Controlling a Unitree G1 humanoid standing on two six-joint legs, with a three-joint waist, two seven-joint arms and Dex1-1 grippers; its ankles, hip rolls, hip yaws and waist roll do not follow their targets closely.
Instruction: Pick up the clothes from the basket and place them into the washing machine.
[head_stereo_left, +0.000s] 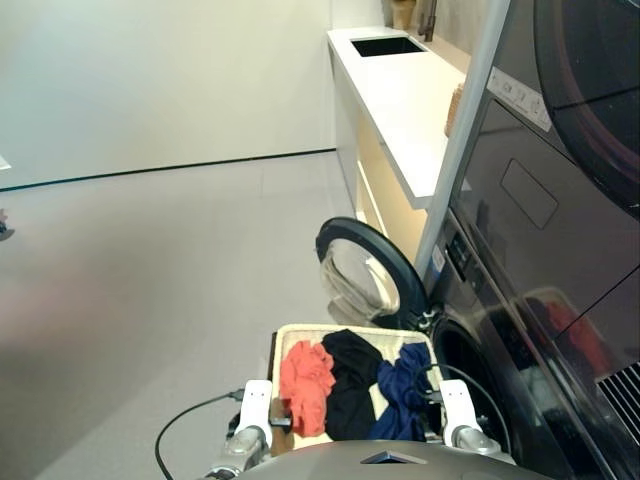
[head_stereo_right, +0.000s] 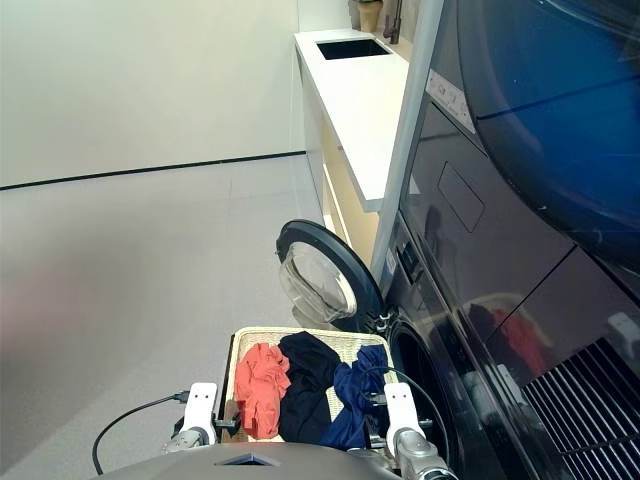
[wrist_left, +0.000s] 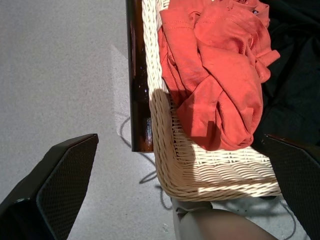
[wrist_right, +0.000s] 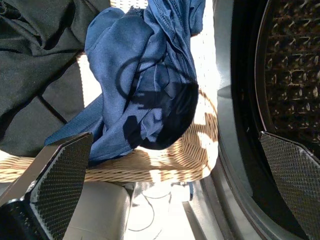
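all three clothes (head_stereo_left: 352, 397) sitting in the basket (head_stereo_left: 300, 334); my left end effector (wrist_left: 170, 200) and right end effector (wrist_right: 175, 190) both spread wide, holding nothing; washing machine (head_stereo_left: 470, 370) door open

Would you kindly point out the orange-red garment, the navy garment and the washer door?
orange-red garment (head_stereo_left: 305, 385), left eye view, its middle.
navy garment (wrist_right: 145, 85), right wrist view, central folds.
washer door (head_stereo_right: 315, 280), right eye view, glass bowl.
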